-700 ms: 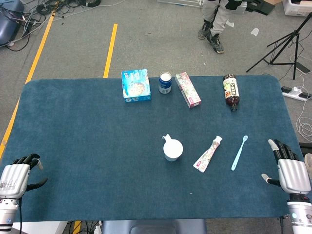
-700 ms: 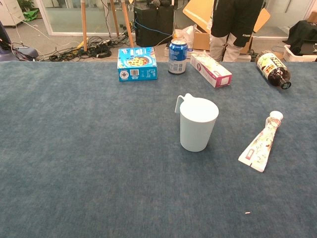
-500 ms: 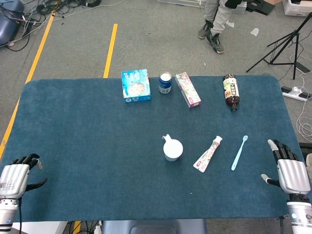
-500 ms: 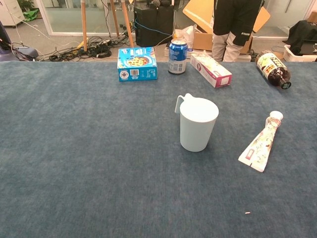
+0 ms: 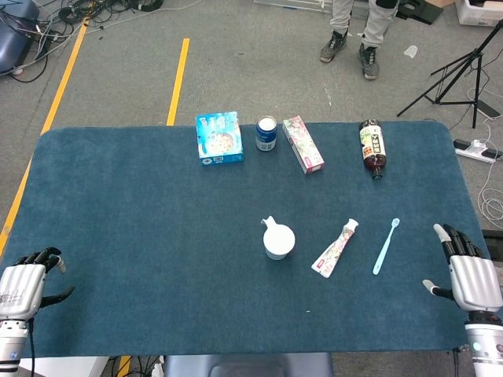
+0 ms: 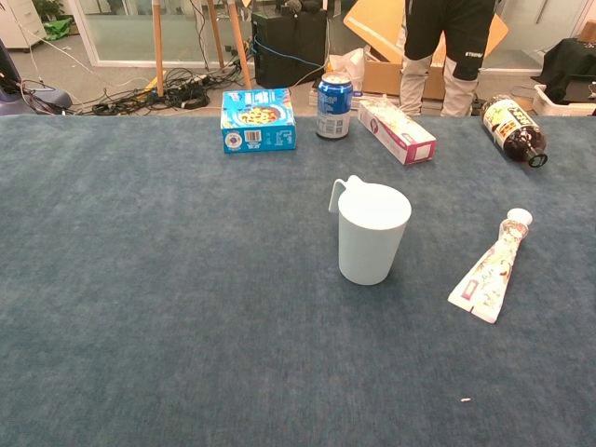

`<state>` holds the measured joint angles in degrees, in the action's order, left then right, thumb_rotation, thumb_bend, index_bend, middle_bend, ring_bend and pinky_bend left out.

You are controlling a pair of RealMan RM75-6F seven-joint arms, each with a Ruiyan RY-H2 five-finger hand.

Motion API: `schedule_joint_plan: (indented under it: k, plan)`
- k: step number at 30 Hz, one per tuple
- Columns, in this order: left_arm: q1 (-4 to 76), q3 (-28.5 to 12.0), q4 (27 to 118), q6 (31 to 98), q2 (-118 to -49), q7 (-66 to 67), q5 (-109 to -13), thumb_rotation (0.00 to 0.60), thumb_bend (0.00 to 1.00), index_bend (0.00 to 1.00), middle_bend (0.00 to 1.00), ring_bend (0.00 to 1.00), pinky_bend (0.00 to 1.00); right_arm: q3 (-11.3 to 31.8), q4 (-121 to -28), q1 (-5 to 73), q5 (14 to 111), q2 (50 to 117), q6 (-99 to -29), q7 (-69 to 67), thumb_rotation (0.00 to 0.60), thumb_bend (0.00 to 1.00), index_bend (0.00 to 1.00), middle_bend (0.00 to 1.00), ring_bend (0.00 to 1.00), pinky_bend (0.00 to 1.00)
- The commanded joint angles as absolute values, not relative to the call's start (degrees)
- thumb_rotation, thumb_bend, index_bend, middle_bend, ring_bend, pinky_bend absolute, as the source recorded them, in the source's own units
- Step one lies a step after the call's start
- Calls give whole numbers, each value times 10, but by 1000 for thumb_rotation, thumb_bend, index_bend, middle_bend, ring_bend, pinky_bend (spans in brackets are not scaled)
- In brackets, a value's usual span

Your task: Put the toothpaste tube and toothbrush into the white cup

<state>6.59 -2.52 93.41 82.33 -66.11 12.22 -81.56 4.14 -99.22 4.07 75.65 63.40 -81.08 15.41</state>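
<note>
Toothpaste tube (image 5: 335, 249) and toothbrush (image 5: 385, 246) each lie flat on the blue table (image 5: 141, 236), one of each, both ahead of my right hand (image 5: 469, 279) and off toward its thumb side. That hand hovers at the near right edge with fingers (image 5: 454, 239) stretched forward, a little apart, holding nothing. My left hand (image 5: 22, 281) is held up at the near left corner, fingers loosely curled but apart, also holding nothing. One white cup (image 5: 278, 239) stands upright just beyond the tube on the side away from my right fingers; I see nothing inside it in the chest view. Farthest from both hands, along the back edge: one blue box (image 5: 219, 138), one blue can (image 5: 266, 133) upright, one pink box (image 5: 302, 144), and one dark bottle (image 5: 372, 146) lying on its side.
</note>
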Motion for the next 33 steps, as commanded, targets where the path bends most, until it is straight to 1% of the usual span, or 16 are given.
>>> schedule_joint_plan:
  k: [1,5,6,8,10,11,12,16,19,22,27,33]
  plan:
    - [64,-23,937,829,-659,118,-824,600,106,534,325,359,409,41,-992,41,762,636,-814,156,600,33,0,111,116,280]
    - [63,-24,936,829,-657,112,-821,600,106,534,326,358,409,42,-987,45,763,639,-809,155,600,34,4,119,120,283]
    - [64,-25,936,827,-657,110,-819,600,106,534,326,358,409,44,-984,45,767,642,-813,153,600,34,25,137,139,312]
    - [65,-27,935,826,-656,108,-816,600,105,534,326,359,409,45,-978,46,782,645,-822,144,600,34,85,182,197,419]
    - [65,-27,934,823,-656,108,-814,600,106,534,326,359,409,46,-969,46,805,648,-835,126,600,38,139,236,281,557]
    - [65,-27,934,823,-655,108,-814,600,106,534,327,359,409,46,-965,47,814,649,-840,124,600,40,150,254,308,592]
    - [65,-27,935,823,-655,108,-814,600,106,534,327,359,409,46,-962,48,822,648,-844,126,600,46,163,284,359,649]
    - [61,-26,938,832,-652,106,-818,600,106,534,327,359,409,49,-981,62,850,629,-844,157,600,51,200,392,522,784]
    - [57,-27,940,838,-650,105,-817,600,106,535,327,359,409,50,-1012,79,866,602,-825,173,600,51,218,504,644,874]
    - [54,-28,941,842,-648,104,-814,600,106,534,327,359,409,56,-1043,100,874,579,-799,196,600,51,226,592,727,932]
    - [50,-28,943,846,-645,104,-811,600,106,534,326,359,409,67,-1089,138,866,551,-745,223,600,51,234,738,854,989]
    - [43,-29,947,854,-641,103,-809,600,106,534,327,359,409,89,-1125,191,840,543,-684,266,600,51,286,890,983,1000]
